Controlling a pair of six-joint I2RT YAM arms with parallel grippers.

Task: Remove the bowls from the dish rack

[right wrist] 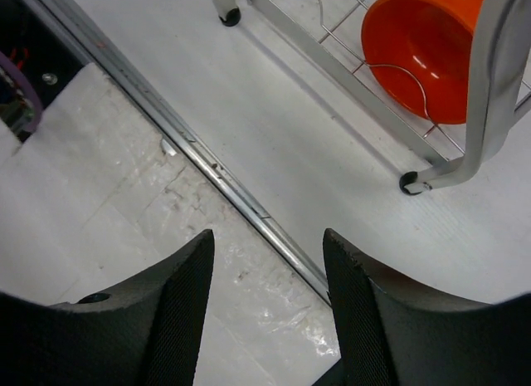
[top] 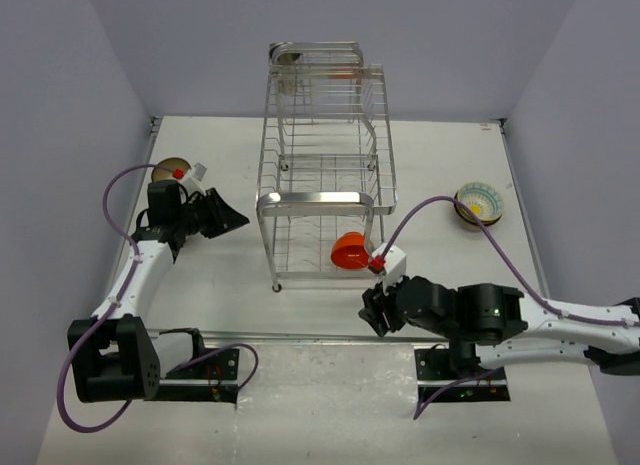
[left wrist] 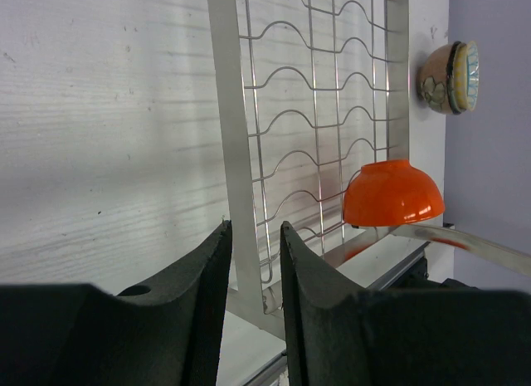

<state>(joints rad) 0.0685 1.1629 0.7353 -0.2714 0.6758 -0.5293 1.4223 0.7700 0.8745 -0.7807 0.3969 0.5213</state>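
The chrome wire dish rack (top: 325, 175) stands mid-table. A bright orange-red bowl (top: 351, 251) leans in its lower tier at the front right; it also shows in the left wrist view (left wrist: 390, 193) and the right wrist view (right wrist: 423, 50). A dark-rimmed bowl (top: 290, 57) sits in the upper tier at the back. The pale yellow-patterned bowl (top: 479, 203) is on the table to the right. The brown bowl (top: 170, 171) is on the table behind my left arm. My left gripper (top: 235, 221) (left wrist: 255, 236) is empty, its jaws slightly apart, left of the rack. My right gripper (top: 372, 310) (right wrist: 268, 245) is open and empty, in front of the rack's right foot (right wrist: 412, 183).
A metal strip (right wrist: 224, 187) runs along the table's near edge under my right gripper. Purple walls close in the left, the right and the back. The pale bowl also shows past the rack in the left wrist view (left wrist: 448, 77).
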